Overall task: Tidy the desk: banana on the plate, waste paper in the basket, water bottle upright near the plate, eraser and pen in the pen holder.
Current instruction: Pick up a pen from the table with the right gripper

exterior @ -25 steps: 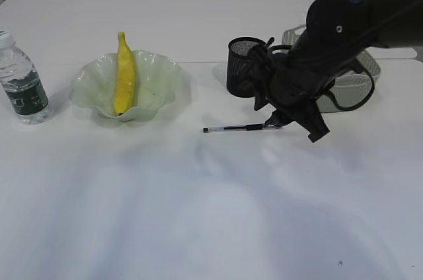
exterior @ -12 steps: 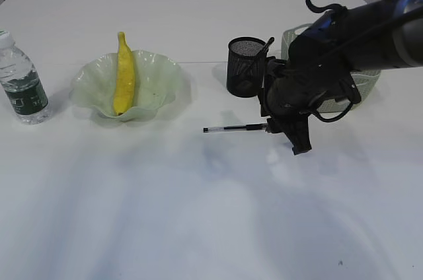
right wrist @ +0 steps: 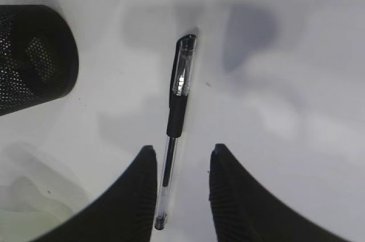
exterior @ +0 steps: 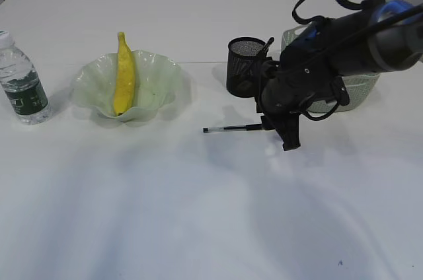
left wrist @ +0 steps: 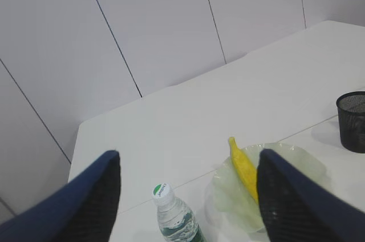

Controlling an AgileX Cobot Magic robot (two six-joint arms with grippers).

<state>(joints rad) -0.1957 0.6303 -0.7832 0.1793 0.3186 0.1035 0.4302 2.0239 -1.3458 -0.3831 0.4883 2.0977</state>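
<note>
— Where's the right gripper (right wrist: 181, 165) just now?

— Low over the white worktop (exterior: 198, 214), hovering above the pen, its two fingers not yet down around the barrel. There's daylight between fingers and pen on both sides, so it's parted, not clenched on anything. The pen lies flat, just in front of the pen holder (exterior: 244, 65).

— And the basket (exterior: 360, 85)?

— Behind that arm, mostly hidden by it. I can't see what's inside.

— The banana (exterior: 123, 75)?

— Lying in the plate (exterior: 162, 82), yellow end poking past the far wavy rim. The water bottle (exterior: 21, 82) stands upright to the left of the plate, near it but apart.

— The left gripper (left wrist: 188, 190)?

— Up high, well above the worktop, fingers spread wide, nothing between them, looking out over the bottle and plate.
</note>
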